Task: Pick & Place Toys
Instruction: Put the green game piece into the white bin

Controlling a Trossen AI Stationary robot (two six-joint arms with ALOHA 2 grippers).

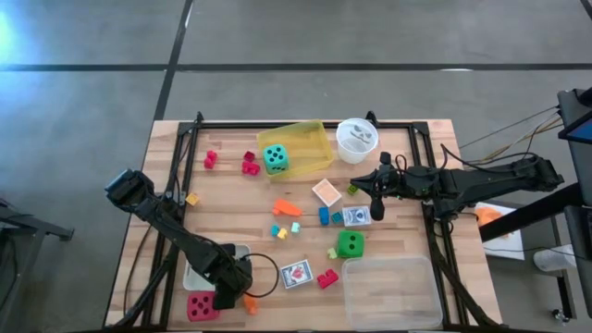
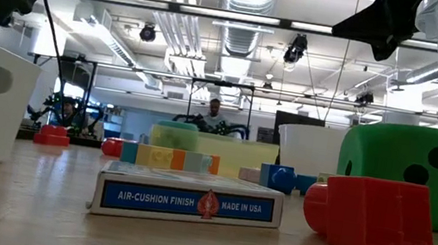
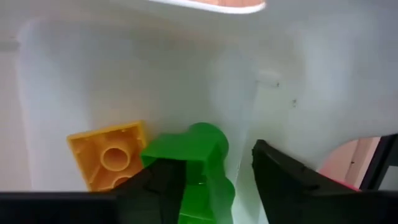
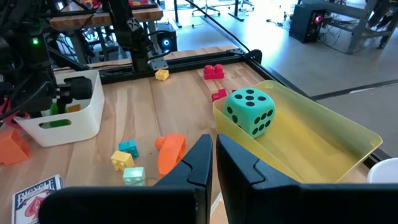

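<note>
My left gripper (image 1: 229,282) (image 3: 214,155) points down into the white tray (image 1: 196,274) at the near left, fingers open. Between them a green block (image 3: 196,162) lies on the tray's floor, close against one finger, with a yellow-orange block (image 3: 109,158) beside it. My right gripper (image 1: 363,185) (image 4: 212,163) hovers shut and holds nothing near the table's middle right. A teal die (image 1: 275,158) sits in the yellow tray (image 1: 310,139). On the table lie a green die (image 1: 350,244), a red die (image 1: 202,305), two card packs (image 1: 296,274) (image 1: 356,216) and several small blocks. My left gripper stands over the green block from above, one finger (image 3: 158,186) right next to the block's side (image 3: 180,168). Whether that finger touches it, I cannot tell. The other finger (image 3: 286,180) stands apart from it. The block rests on the tray floor.
A clear tray (image 1: 393,291) stands at the near right and a round white cup (image 1: 357,141) at the far right. A red block (image 1: 327,278) and an orange block (image 1: 287,208) lie mid-table. Black rails run along the table's edges.
</note>
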